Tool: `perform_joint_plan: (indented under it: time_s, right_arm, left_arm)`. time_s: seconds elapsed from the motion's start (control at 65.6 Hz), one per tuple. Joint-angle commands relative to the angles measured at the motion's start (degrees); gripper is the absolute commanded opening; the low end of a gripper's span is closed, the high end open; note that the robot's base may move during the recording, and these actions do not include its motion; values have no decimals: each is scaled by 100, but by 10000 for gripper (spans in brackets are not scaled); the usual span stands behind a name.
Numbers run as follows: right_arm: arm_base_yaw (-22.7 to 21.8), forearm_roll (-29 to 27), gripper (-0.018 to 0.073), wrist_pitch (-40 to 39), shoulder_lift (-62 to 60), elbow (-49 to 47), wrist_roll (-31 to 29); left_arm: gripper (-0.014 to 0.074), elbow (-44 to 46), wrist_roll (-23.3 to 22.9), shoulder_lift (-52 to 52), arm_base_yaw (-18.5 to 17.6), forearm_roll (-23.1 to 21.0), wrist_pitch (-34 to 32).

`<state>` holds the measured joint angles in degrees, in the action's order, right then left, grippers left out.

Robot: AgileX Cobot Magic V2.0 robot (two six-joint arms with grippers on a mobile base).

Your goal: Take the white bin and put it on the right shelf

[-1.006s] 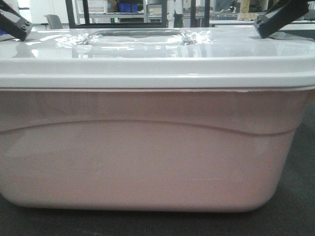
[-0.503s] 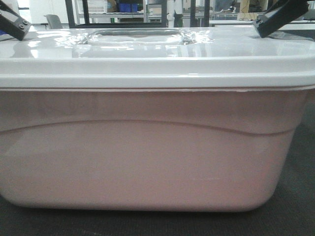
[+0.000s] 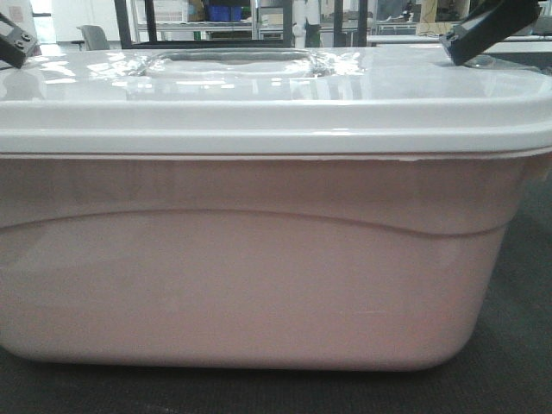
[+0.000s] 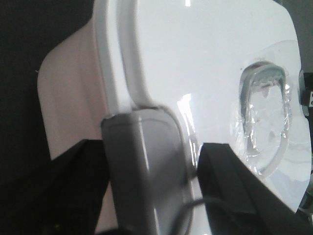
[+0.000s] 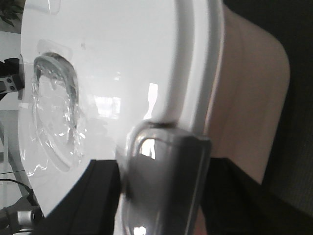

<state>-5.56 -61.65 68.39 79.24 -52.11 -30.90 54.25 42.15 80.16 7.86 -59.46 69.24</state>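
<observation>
Grasp stage, by my reading: the bin is not yet lifted and both hands are at its ends.

Front view: the white bin [image 3: 259,276] fills my screen, a pinkish tub under its glossy lid [image 3: 276,103], base down on a dark surface [image 3: 517,371]. The left hand [image 3: 12,43] shows only as a dark tip at the lid's left end, and the right hand [image 3: 483,30] the same at the right end. Far behind are racks and blue crates [image 3: 226,12], but I cannot pick out the right shelf.

Left wrist view: the left hand [image 4: 149,144] straddles the grey left latch [image 4: 146,171] on the lid's rim. One finger lies against the latch. Beside the other finger [image 4: 230,186] a sliver of bright lid shows, so I judge this hand narrow but not clamped.

Right wrist view: the right hand [image 5: 161,164] brackets the grey right latch [image 5: 164,181]. Its fingers [image 5: 93,196] sit close to both flanks with narrow gaps I can see; whether it squeezes I cannot tell.

Next, I think, I should close the left hand, confirm both grips, then raise both ends together and level. The lid looks slick and the latches are small holds for a big tub, so an uneven lift could tilt it or pop a latch.
</observation>
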Motion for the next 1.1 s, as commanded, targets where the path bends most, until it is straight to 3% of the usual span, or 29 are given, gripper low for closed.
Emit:
perform_joint_plan:
  time_s: [0.0,0.533,0.747,1.082]
  right_arm:
    - [-8,-444,435,241,-149,-131,-79]
    - [-8,-451,362,176,-149,-131,-79]
    - [-8,-457,362,181,-149,-131,-79]
    - [-8,-735,362,196,-149,-131,-224]
  left_arm:
    - [292,135,13,-200,-49,-354,617]
    - [288,135,23,-200,-57,-309,617]
    - [190,135,35,-200,-200,-306,617]
    - [187,135,55,-200,-192,-316,617]
